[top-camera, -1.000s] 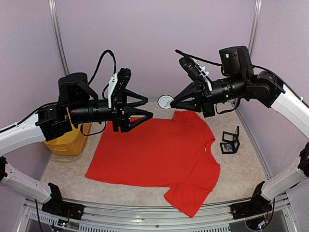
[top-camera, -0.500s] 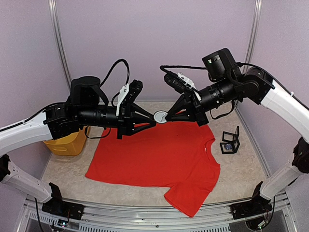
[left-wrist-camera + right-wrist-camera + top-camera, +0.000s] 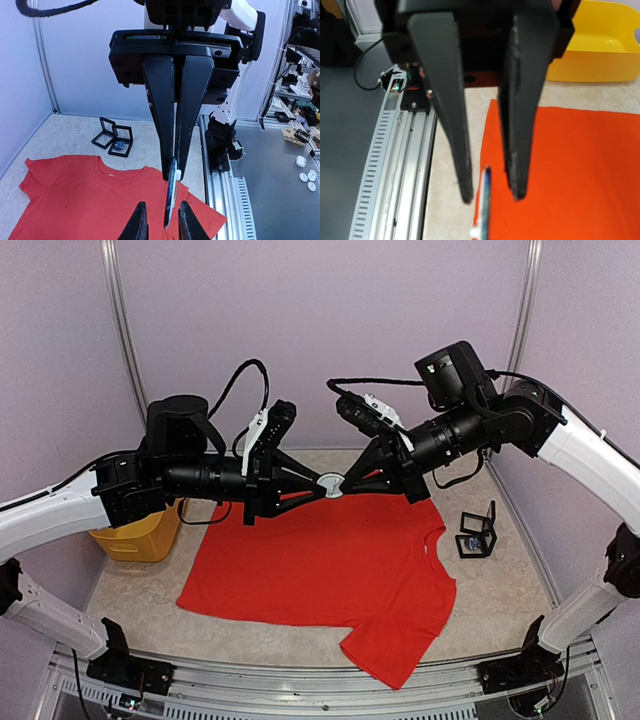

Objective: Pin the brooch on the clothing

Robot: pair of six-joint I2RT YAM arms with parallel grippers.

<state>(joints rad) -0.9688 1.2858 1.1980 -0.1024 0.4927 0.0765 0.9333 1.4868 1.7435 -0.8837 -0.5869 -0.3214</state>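
The red T-shirt [image 3: 320, 560] lies flat on the table, neck to the right; it also shows in the left wrist view [image 3: 75, 200] and the right wrist view [image 3: 580, 165]. The brooch [image 3: 331, 483], a round flat disc with a white clasp, hangs in mid-air above the shirt's far edge. My right gripper [image 3: 345, 483] is shut on its edge, seen head-on in the left wrist view [image 3: 174, 175]. My left gripper [image 3: 322, 487] is open, its fingertips [image 3: 137, 225] straddling the brooch [image 3: 171, 197] without touching. The right wrist view shows the brooch [image 3: 484, 200] edge-on; its own fingers are out of frame.
A yellow bin [image 3: 135, 535] stands at the table's left, also in the right wrist view [image 3: 600, 50]. Small black display frames [image 3: 478, 532] stand at the right, beside the shirt's neck [image 3: 112, 140]. An aluminium rail [image 3: 300, 690] runs along the near edge.
Both arms have swung in toward each other above the shirt. The right gripper brought the brooch to the middle, and the left gripper's open fingers now straddle it.
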